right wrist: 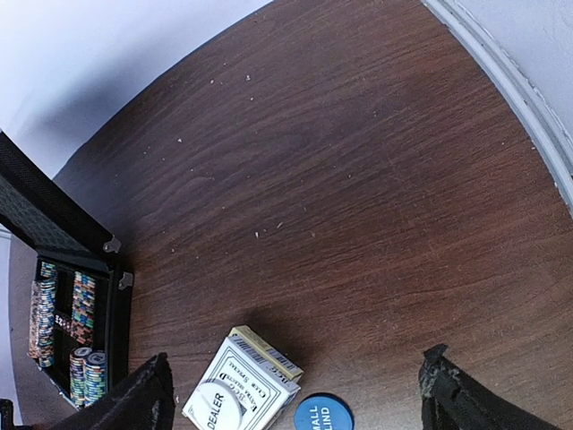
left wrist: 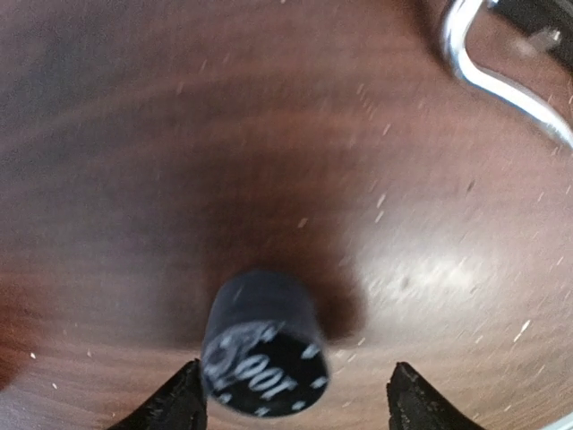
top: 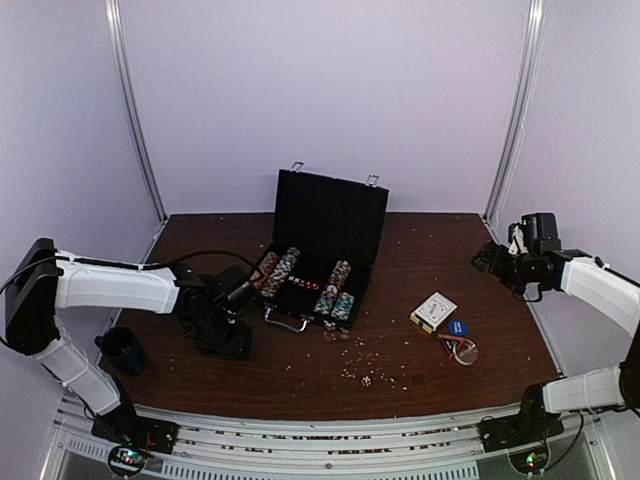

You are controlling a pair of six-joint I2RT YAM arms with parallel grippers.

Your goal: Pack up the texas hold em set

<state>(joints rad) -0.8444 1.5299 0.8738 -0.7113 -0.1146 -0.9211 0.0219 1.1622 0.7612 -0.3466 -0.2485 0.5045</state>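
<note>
Poker case open on the worktop [top: 420,250], neither claw gripping anything

The black case [top: 330,215] stands lid-up at the middle with chip rows [top: 280,270] inside. Just left of it, the left claw [left wrist: 297,387] is spread wide around a black chip stack [left wrist: 264,354] that sits by its left finger. The right claw [right wrist: 297,358] hangs wide open at the far right. The card deck box [top: 433,311], blue button [top: 456,327] and a die [top: 366,380] lie outside the case

The case [top: 330,215] stands open in the middle of the table [top: 450,250], with chip rows [top: 281,270] inside it. The card box [top: 433,311] lies lower right of it, a round button [top: 456,327] just beside the box. The mug [top: 122,350] sits at far lower left
</note>
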